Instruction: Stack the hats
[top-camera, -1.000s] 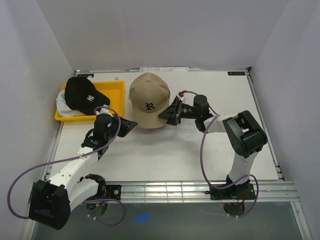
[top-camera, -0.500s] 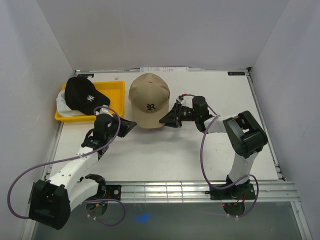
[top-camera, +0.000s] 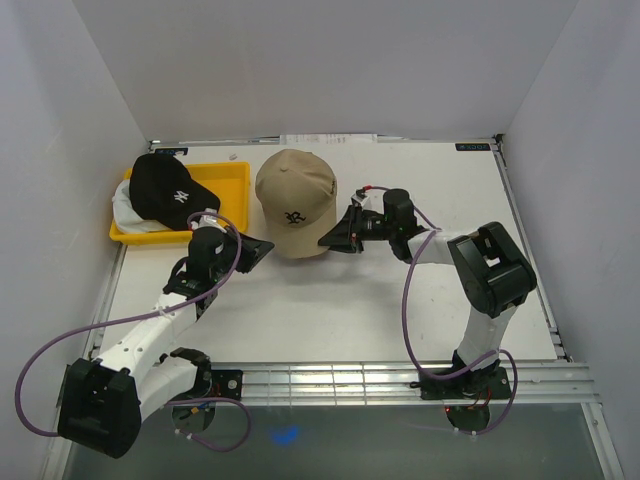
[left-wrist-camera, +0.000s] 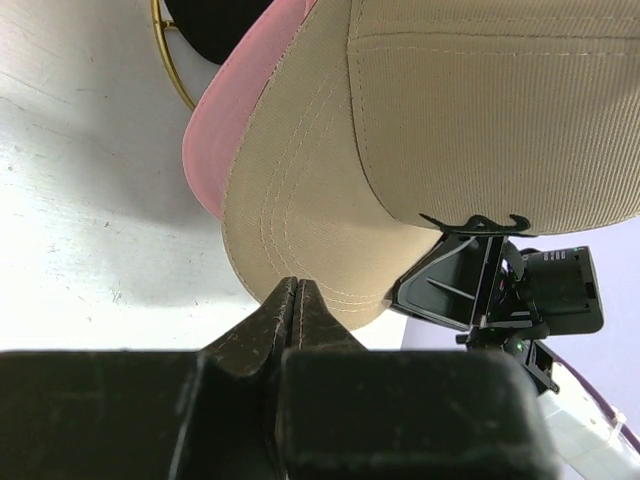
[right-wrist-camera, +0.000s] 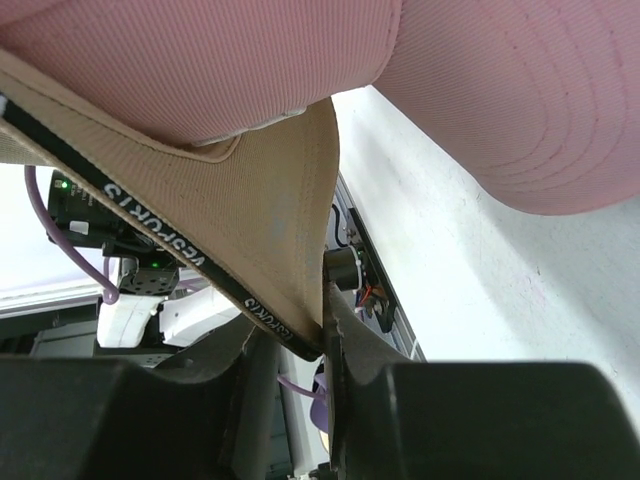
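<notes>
On the white surface (top-camera: 330, 310), the tan hat (top-camera: 295, 200) sits over a pink hat (right-wrist-camera: 520, 100). A black hat (top-camera: 165, 190) lies in the tray (top-camera: 235, 180). The right pincer (right-wrist-camera: 305, 335) pinches the tan hat's rim. The left pincer (left-wrist-camera: 297, 290) is shut near its brim.

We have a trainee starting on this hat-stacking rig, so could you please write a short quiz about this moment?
1. True or false: the black cap lies in the yellow tray.
2. Which cap sits directly under the tan cap? A pink cap, B white cap, C black cap.
3. Which arm's pincer is clamped on the tan cap's edge?

Key: 1 true. 2 A. 3 the right pincer.
</notes>
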